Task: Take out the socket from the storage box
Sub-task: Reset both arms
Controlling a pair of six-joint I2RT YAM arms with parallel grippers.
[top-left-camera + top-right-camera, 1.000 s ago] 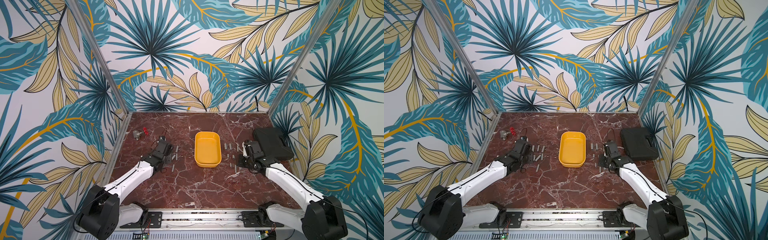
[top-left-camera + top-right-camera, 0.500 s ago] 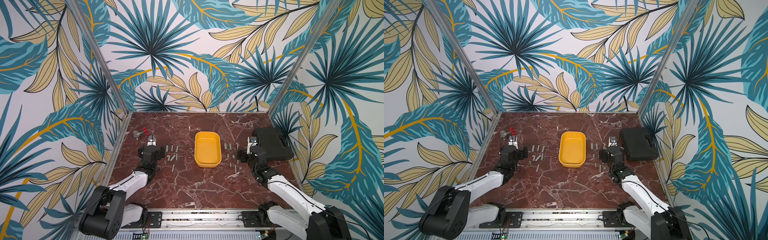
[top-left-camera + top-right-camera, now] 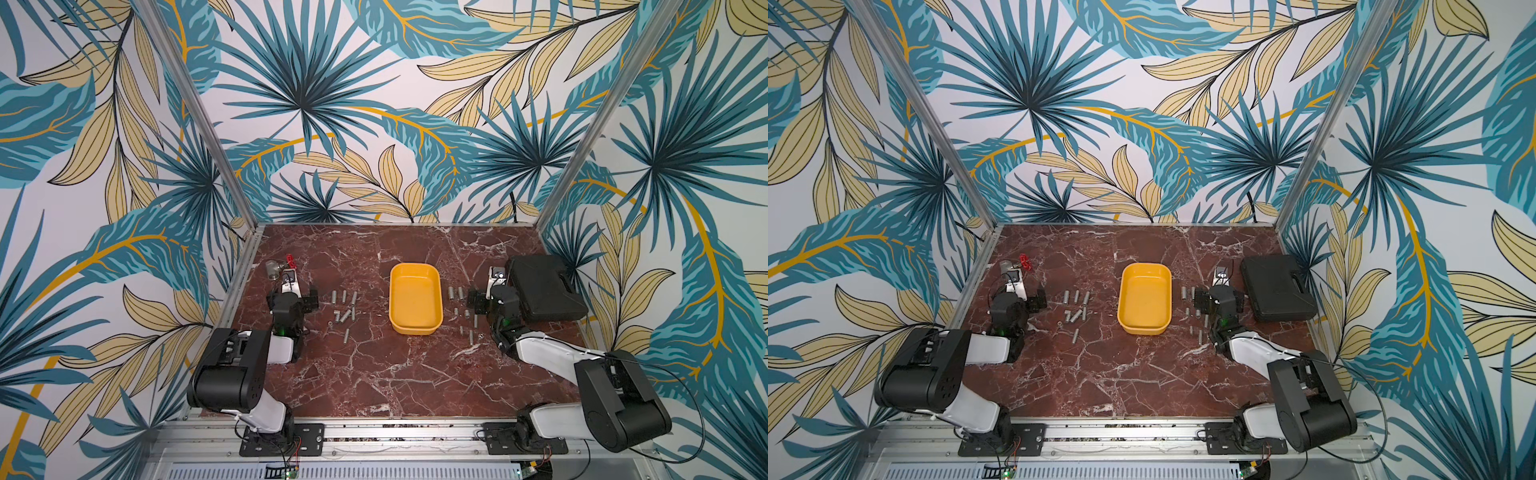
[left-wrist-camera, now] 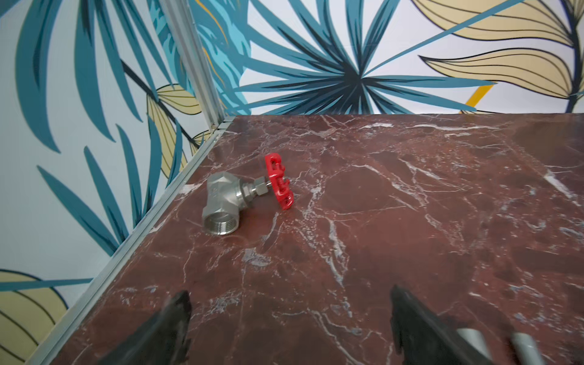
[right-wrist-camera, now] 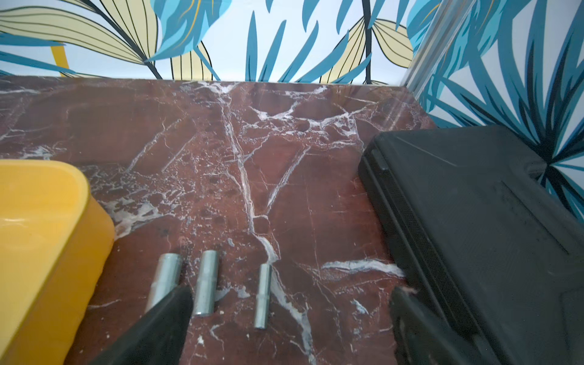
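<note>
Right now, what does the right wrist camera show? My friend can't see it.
Three silver sockets lie side by side on the red marble table, between the yellow storage box and a closed black hard case. The right gripper is open and empty, close to the sockets.

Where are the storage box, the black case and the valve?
storage box (image 3: 415, 328), in a top view, front wall.
black case (image 3: 544, 289), in a top view, lid middle.
valve (image 4: 221, 199), left wrist view, metal body.
</note>
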